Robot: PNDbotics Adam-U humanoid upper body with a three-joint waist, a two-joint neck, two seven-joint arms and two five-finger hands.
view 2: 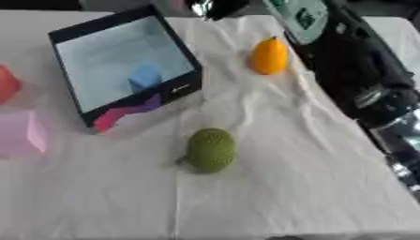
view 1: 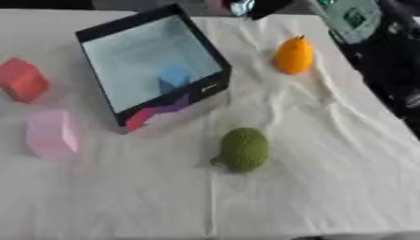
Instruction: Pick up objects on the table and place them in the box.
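White cloth [view 1: 328, 178] covers the worktop; a blue block [view 1: 173, 76] lies in the box [view 1: 98, 32]. Whether the right robot hand [view 2: 215, 6] is spread: cannot tell.

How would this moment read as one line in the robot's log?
box: holds blue block | on table: green ball, orange fruit, red block, pink block | hands: one partly seen

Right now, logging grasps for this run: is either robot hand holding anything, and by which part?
Cannot be told: neither hand shows clearly. The green knitted ball, orange fruit-shaped toy, pink block and red block lie untouched on the white tablecloth.
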